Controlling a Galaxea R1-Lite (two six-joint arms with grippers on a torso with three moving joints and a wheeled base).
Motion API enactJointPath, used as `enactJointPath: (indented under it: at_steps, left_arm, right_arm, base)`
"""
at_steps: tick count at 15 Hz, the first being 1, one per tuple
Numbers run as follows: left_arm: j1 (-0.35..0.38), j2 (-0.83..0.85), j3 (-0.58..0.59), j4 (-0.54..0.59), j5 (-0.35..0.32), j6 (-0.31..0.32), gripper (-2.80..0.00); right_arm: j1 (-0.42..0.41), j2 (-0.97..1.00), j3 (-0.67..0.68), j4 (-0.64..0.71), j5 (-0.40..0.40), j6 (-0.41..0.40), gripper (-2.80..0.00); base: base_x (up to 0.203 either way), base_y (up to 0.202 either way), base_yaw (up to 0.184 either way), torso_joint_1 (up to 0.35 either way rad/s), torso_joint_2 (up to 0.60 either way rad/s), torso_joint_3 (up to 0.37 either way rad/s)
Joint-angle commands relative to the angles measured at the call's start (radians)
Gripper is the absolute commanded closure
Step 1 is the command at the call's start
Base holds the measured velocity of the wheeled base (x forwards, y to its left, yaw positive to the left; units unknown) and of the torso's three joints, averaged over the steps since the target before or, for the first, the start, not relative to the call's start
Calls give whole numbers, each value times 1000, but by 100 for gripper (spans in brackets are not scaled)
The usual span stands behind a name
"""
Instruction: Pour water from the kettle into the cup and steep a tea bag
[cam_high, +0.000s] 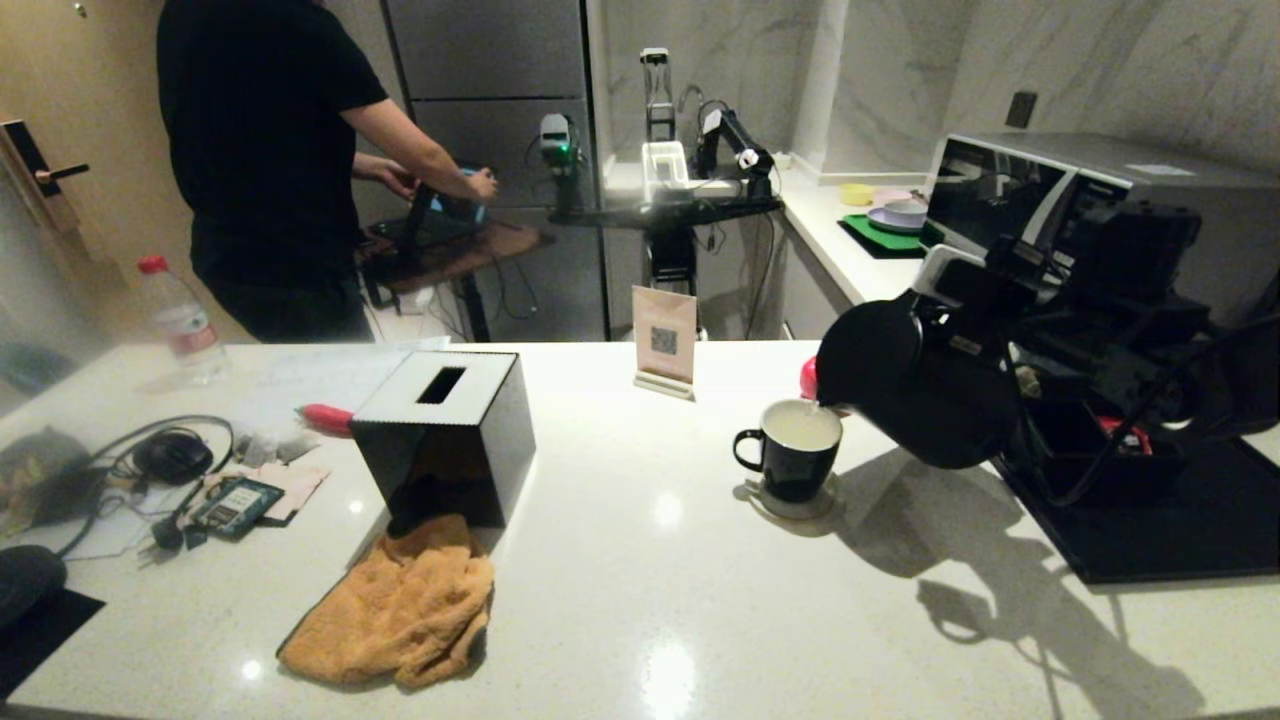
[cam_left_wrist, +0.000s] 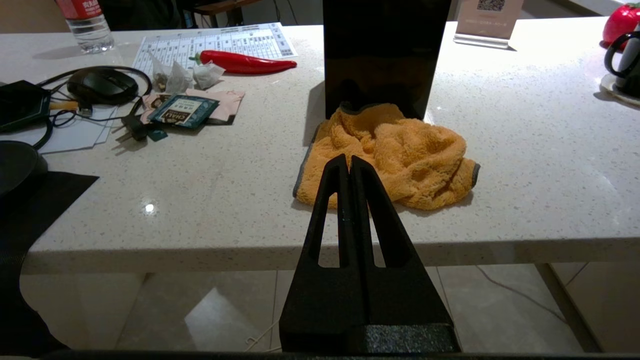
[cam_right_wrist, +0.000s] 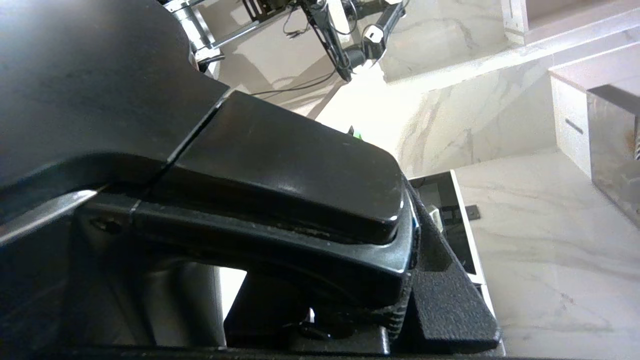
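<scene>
The black kettle (cam_high: 915, 385) hangs tilted, its spout down over the far right rim of the cup (cam_high: 795, 465). The cup is a black mug on a coaster, and pale water (cam_high: 802, 425) fills its white inside nearly to the brim. My right gripper (cam_high: 1005, 295) is shut on the kettle's handle (cam_right_wrist: 280, 170), with one ribbed finger (cam_right_wrist: 445, 300) pressed against the handle's side. A small greyish tea bag (cam_left_wrist: 207, 75) lies at the table's far left beside a red chili (cam_left_wrist: 240, 62). My left gripper (cam_left_wrist: 349, 161) is shut and empty, parked higher than the table's near edge.
A black tissue box (cam_high: 445, 435) and an orange towel (cam_high: 400, 600) sit left of centre. A mouse, cables and sachets (cam_high: 235, 500) clutter the left, with a bottle (cam_high: 180, 320) behind. A QR sign (cam_high: 665, 340) stands at the back, a black cooktop (cam_high: 1150, 540) lies right, and a person (cam_high: 270, 150) stands beyond.
</scene>
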Motion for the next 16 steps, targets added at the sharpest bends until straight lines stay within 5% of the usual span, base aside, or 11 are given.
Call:
enactJointPath:
  at_steps: [1, 16]
  left_arm:
    - [0, 0, 0, 0, 0, 0, 0]
    - [0, 0, 0, 0, 0, 0, 0]
  right_arm:
    - [-1, -5, 8, -3, 1, -8, 0]
    - [-1, -4, 16, -1, 0, -12, 0]
  base:
    - [0, 0, 0, 0, 0, 0]
    - [0, 0, 0, 0, 0, 0]
